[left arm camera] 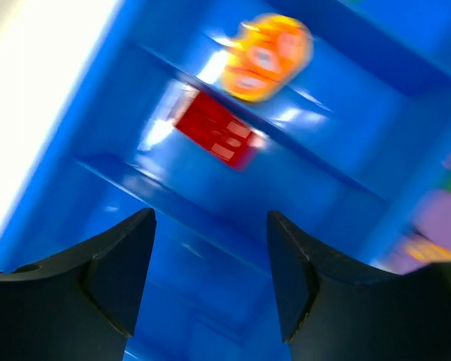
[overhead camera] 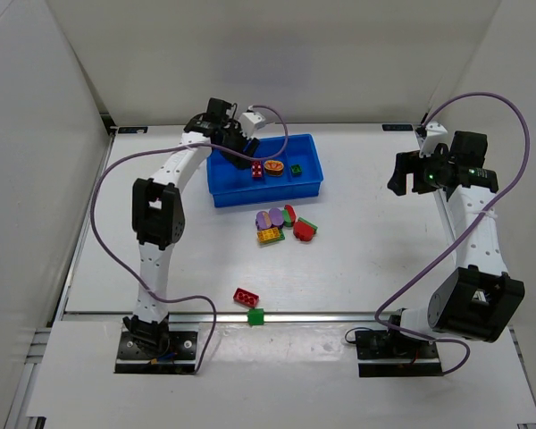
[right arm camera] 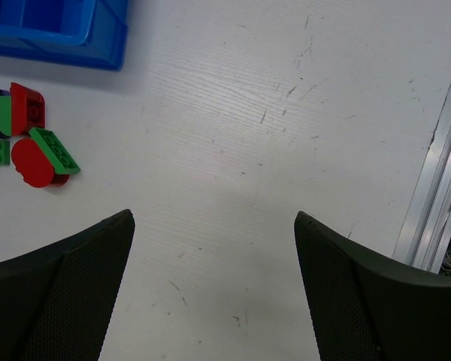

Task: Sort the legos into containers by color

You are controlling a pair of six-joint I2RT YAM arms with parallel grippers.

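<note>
The blue tray (overhead camera: 311, 183) holds a red brick (overhead camera: 256, 172), an orange oval (overhead camera: 273, 166) and a green brick (overhead camera: 297, 169) in separate compartments. My left gripper (overhead camera: 244, 154) hovers over the tray's left end, open and empty. In the left wrist view, blurred, the red brick (left arm camera: 218, 135) and orange oval (left arm camera: 267, 56) lie beyond the left gripper (left arm camera: 210, 226). A cluster of legos sits in front of the tray: purple ovals (overhead camera: 268, 218), a yellow brick (overhead camera: 270, 235), a red piece (overhead camera: 304, 231). A red brick (overhead camera: 246, 296) and a green brick (overhead camera: 255, 315) lie near the front edge. My right gripper (overhead camera: 400, 179) is open above bare table.
In the right wrist view the right gripper (right arm camera: 214, 218) frames scuffed white table, with the tray's corner (right arm camera: 98, 45) and a red oval (right arm camera: 31, 164) under a green brick (right arm camera: 54, 150) at far left. An aluminium rail (right arm camera: 428, 188) borders the table's right side. White walls enclose the workspace.
</note>
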